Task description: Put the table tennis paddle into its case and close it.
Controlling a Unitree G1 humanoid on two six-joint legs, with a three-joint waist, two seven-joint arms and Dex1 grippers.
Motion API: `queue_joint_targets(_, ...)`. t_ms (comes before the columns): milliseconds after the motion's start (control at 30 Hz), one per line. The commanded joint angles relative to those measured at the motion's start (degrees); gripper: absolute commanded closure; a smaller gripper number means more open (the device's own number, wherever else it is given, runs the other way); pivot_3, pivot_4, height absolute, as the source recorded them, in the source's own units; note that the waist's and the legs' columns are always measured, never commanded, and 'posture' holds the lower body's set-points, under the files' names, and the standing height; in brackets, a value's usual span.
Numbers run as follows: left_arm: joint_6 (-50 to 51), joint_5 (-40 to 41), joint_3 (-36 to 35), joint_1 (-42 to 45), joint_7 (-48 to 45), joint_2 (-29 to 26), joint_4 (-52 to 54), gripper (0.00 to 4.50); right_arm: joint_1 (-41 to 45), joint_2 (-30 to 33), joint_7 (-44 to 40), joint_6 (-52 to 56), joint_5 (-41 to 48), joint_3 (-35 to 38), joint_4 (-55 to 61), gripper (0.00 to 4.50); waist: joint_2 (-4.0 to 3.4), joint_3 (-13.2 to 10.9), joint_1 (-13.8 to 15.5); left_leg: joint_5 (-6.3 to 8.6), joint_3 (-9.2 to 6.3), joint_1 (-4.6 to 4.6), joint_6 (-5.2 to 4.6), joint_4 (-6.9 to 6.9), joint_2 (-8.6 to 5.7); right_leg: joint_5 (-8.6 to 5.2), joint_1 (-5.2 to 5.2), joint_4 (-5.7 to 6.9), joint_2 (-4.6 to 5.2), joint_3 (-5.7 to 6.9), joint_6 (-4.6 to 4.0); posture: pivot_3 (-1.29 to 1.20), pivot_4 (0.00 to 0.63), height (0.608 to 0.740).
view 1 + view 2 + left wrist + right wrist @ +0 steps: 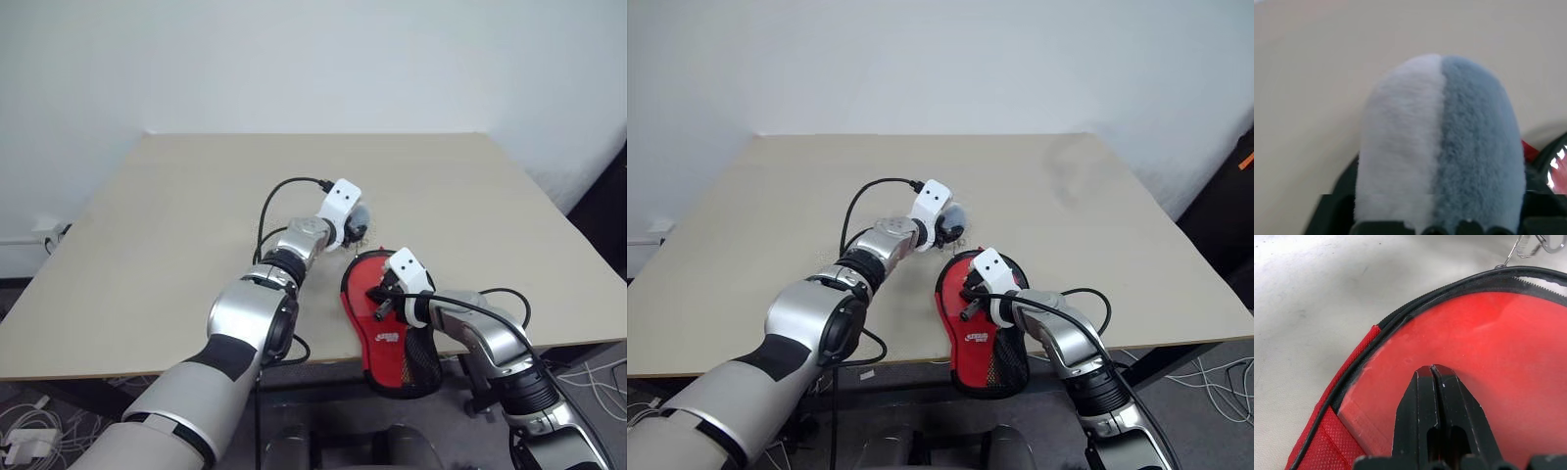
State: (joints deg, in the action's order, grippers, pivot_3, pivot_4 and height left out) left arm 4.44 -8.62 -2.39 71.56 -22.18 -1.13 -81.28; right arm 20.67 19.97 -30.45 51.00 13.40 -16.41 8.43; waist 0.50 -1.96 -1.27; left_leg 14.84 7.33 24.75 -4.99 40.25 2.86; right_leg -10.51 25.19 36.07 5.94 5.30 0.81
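Note:
The case (pixel 387 338) lies red side up at the table's front edge, its narrow mesh end hanging over the edge. My right gripper (pixel 384 297) is shut, its tips (pixel 1432 369) pressed down on the case's glossy red panel (pixel 1498 333), just inside the black zip edging (pixel 1449 286). Just beyond the case's far rim is my left gripper (pixel 353 228). Its fingers stand wide, open, either side of a fluffy white and blue-grey ball (pixel 1440 137). A metal ring (pixel 1528 245) lies by the zip. The paddle is hidden.
The beige table (pixel 196 215) stretches wide to the left and behind the case. A white wall stands behind it. Cables and a white adapter (pixel 29 446) lie on the floor below the front edge.

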Motion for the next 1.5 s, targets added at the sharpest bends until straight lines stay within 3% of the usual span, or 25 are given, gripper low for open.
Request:
queue_joint_targets(33, -0.9, -0.2, 2.1, 1.5, -11.9, -2.0, 5.3, 0.41, -2.0, 1.9, -0.6, 3.1, -0.9, -1.4, -3.2, 4.50, 0.00, 0.0, 0.0, 0.03, 0.00, 0.00, 0.05, 0.00, 0.00, 0.00, 0.00, 0.00, 0.00, 0.00, 0.00, 0.00, 0.000, 0.724)
queue_joint_targets(167, -1.3, -1.3, 4.3, -1.7, -18.4, -4.1, 7.1, 0.41, -1.1, 1.9, -1.0, 2.5, -0.9, -1.2, -4.0, 4.50, -0.02, 0.0, 0.0, 0.05, 0.00, -0.09, 0.08, 0.00, 0.00, -0.01, -0.11, -0.03, 0.00, 0.01, 0.01, 0.00, 0.000, 0.724)
queue_joint_targets(367, 3.0, -0.1, 7.1, -11.3, -29.0, -9.0, 18.0, 0.41, -0.4, 2.0, -1.4, 2.0, -0.7, -0.4, -4.7, 4.50, -0.03, 0.0, 0.0, 0.06, -0.02, -0.11, 0.07, 0.00, 0.00, -0.02, -0.14, -0.04, 0.00, 0.03, 0.03, 0.00, 0.000, 0.724)
queue_joint_targets(433, 6.5, 1.4, 7.7, -15.4, -31.7, -10.8, 24.7, 0.41, 0.0, 1.9, -1.2, 2.0, -0.5, 0.5, -5.4, 4.50, -0.94, 0.3, 0.0, 0.06, -0.06, -0.09, 0.10, 0.00, 0.02, -0.01, -0.16, -0.10, -0.01, 0.08, 0.01, 0.00, 0.000, 0.724)
queue_joint_targets(500, 12.6, 5.1, 8.7, -22.9, -36.5, -14.7, 38.1, 0.41, 0.4, 2.2, -1.1, 1.3, -0.5, 1.5, -5.9, 4.50, -1.47, 0.5, 0.0, 0.06, 0.05, -0.13, 0.20, -0.05, -0.04, -0.02, -0.15, -0.13, 0.05, -0.06, 0.04, 0.00, 0.000, 0.724)
queue_joint_targets(700, 23.3, 16.7, 6.5, -39.5, -41.3, -25.9, 65.2, 0.41, 0.6, 3.6, -0.4, -1.1, -0.8, 3.6, -7.7, 4.50, -1.54, 0.5, 0.3, 0.05, 0.00, -0.12, 0.20, -0.09, -0.01, -0.04, -0.06, 0.06, -0.03, -0.05, 0.02, 0.00, 0.000, 0.724)
queue_joint_targets(867, 24.4, 22.9, 3.5, -46.7, -42.7, -31.3, 75.0, 0.41, 0.6, 2.9, 0.7, -4.2, -1.6, 5.2, -9.2, 4.50, -1.59, 0.5, 0.6, 0.07, 0.02, -0.12, 0.19, -0.08, -0.03, -0.04, -0.09, 0.02, 0.01, -0.07, 0.02, 0.00, 0.000, 0.724)
queue_joint_targets(1200, 25.3, 31.9, 1.6, -52.2, -43.3, -37.1, 88.4, 0.41, 2.8, 1.4, 3.2, -8.6, -3.2, 7.5, -14.4, 4.50, -1.72, 0.6, 0.5, 0.07, 0.03, -0.14, 0.21, -0.08, 0.01, -0.04, -0.08, 0.01, -0.01, -0.07, 0.01, 0.00, 0.000, 0.724)
queue_joint_targets(1500, 28.8, 42.1, -3.3, -49.8, -41.8, -39.3, 93.7, 0.41, 3.2, 0.0, 4.5, -10.6, -4.2, 8.0, -16.5, 4.50, -1.97, 0.8, 0.1, 0.17, 0.07, -0.18, 0.22, -0.14, 0.08, -0.06, -0.04, -0.03, -0.05, -0.11, 0.01, 0.00, 0.000, 0.724)
